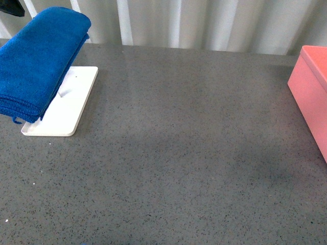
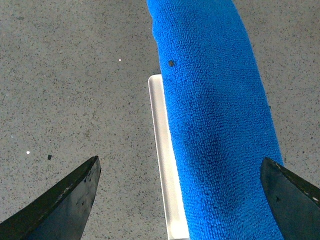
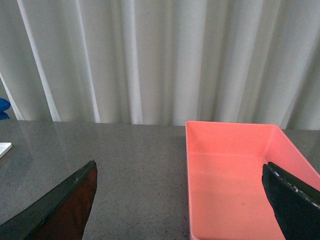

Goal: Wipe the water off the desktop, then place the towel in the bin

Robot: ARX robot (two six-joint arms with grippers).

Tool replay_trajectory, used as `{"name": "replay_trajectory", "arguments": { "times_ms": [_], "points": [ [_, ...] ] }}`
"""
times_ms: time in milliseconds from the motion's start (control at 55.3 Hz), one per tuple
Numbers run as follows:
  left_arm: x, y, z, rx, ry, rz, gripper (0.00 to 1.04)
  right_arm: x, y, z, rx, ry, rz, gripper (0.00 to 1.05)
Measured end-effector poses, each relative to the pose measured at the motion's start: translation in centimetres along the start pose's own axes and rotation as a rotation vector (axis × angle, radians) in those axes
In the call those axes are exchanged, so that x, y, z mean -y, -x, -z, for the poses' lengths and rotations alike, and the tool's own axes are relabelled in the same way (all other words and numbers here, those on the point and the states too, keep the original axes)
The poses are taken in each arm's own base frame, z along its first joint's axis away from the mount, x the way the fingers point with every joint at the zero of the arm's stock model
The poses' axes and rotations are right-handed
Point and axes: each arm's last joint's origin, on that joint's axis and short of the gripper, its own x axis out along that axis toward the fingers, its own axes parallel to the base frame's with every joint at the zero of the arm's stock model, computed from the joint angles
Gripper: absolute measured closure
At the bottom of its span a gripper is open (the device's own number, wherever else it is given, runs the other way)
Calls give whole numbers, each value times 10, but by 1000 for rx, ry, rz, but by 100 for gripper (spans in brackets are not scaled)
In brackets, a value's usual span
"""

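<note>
The blue towel (image 1: 38, 61) hangs folded above a white tray (image 1: 69, 109) at the far left of the grey speckled desktop (image 1: 179, 153). In the left wrist view the towel (image 2: 215, 125) fills the middle, with my left gripper (image 2: 182, 172) open above it, one finger over the towel's edge, the other over the desktop (image 2: 75, 90). The pink bin (image 1: 311, 97) stands at the right edge. In the right wrist view my right gripper (image 3: 180, 172) is open and empty, hovering before the bin (image 3: 240, 175), which looks empty. Of my arms, only the left gripper's tip shows in the front view. I see no water.
The white tray's edge (image 2: 162, 165) runs beside the towel in the left wrist view. White curtains (image 3: 150, 60) hang behind the desktop's far edge. The dark tip of my left gripper shows at the top left corner of the front view.
</note>
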Motion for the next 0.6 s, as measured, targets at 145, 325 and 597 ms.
{"name": "replay_trajectory", "arguments": {
  "times_ms": [145,325,597],
  "points": [
    [4,-6,1,-1,-19,3,7,0,0,0,0,0,0,7],
    [11,-15,4,-5,-49,9,7,0,0,0,0,0,0,7],
    [20,-32,11,-29,-70,-7,7,0,0,0,0,0,0,7]
  ]
}}
